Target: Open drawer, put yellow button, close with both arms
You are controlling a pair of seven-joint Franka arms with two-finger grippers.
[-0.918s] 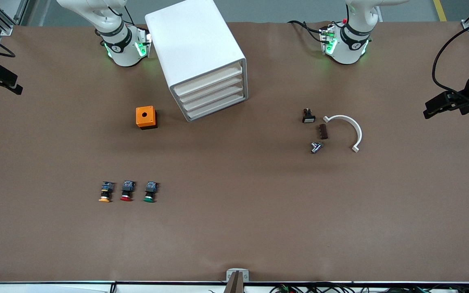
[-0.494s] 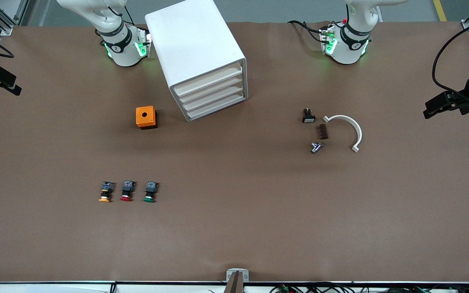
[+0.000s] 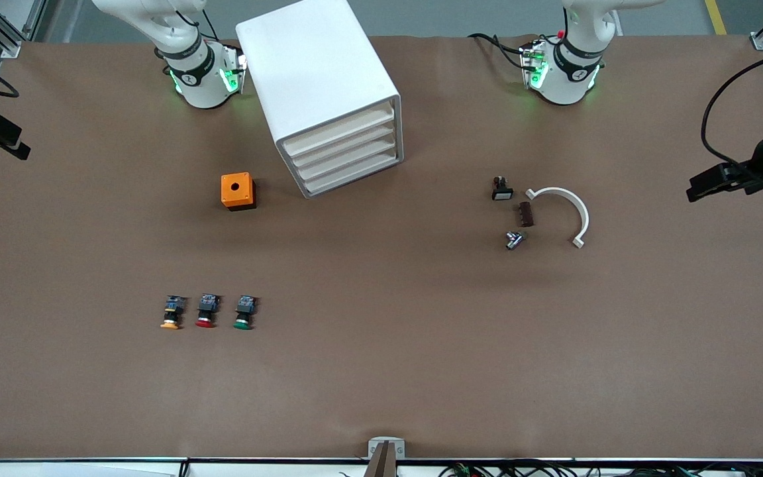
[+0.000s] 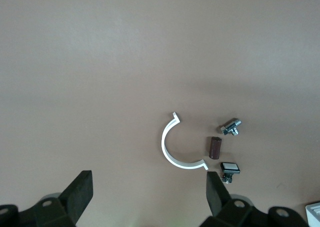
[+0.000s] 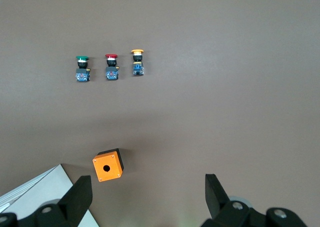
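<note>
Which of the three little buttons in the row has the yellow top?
The yellow button sits at the end of the row toward the right arm's end of the table. The red-capped button is in the middle, the green-capped button at the far end.

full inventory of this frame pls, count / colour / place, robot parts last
cabinet: 1, white, four drawers, between the arm bases
drawer: 1, white, topmost of the four, shut
orange cube: 1, orange with a hole on top, beside the cabinet
yellow button: 1, yellow-orange cap, end of the button row toward the right arm's end
red button: 1, red cap, middle of the row
green button: 1, green cap, other end of the row
curved bracket: 1, white, toward the left arm's end
brown block: 1, beside the bracket
black switch: 1, white face
metal fitting: 1, silver
table: 1, brown
left hand: open, over the bracket group
right hand: open, over bare table near the orange cube
</note>
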